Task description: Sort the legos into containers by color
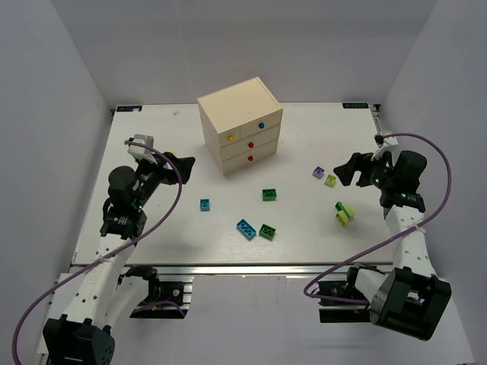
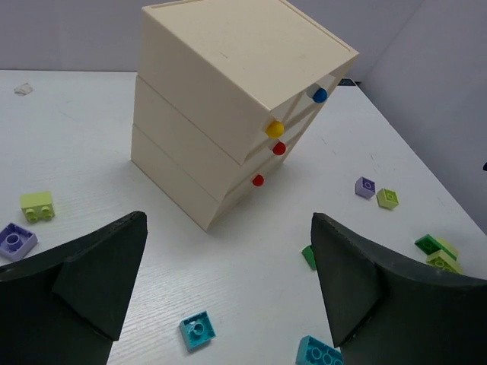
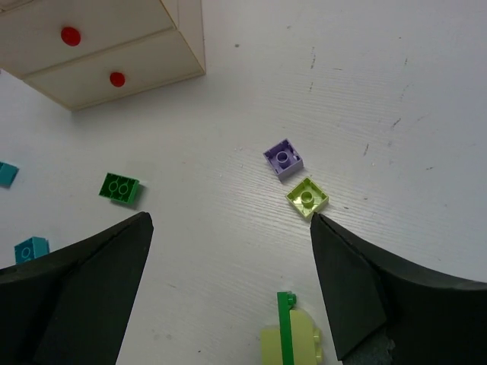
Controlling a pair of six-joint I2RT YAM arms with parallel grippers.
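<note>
The cream chest point(image 1: 240, 125) stands at the table's back centre, with yellow point(image 1: 230, 138), blue point(image 1: 261, 125) and two red knobs; its drawers are shut. Legos lie in front: a small teal point(image 1: 205, 204), a long teal point(image 1: 246, 229), two green point(image 1: 268, 195) point(image 1: 267, 232), a purple point(image 1: 319, 172), a yellow-green point(image 1: 330, 180), and a yellow-green and green stack point(image 1: 343, 213). My left gripper point(image 1: 183, 165) is open and empty, left of the chest point(image 2: 228, 99). My right gripper point(image 1: 348, 171) is open and empty, just right of the purple point(image 3: 283, 160) and yellow-green point(image 3: 307, 197) bricks.
The left wrist view shows two more bricks left of the chest, yellow-green point(image 2: 37, 206) and purple point(image 2: 17, 240), hidden by the arm in the top view. A small white scrap point(image 1: 176, 112) lies near the back edge. White walls enclose the table.
</note>
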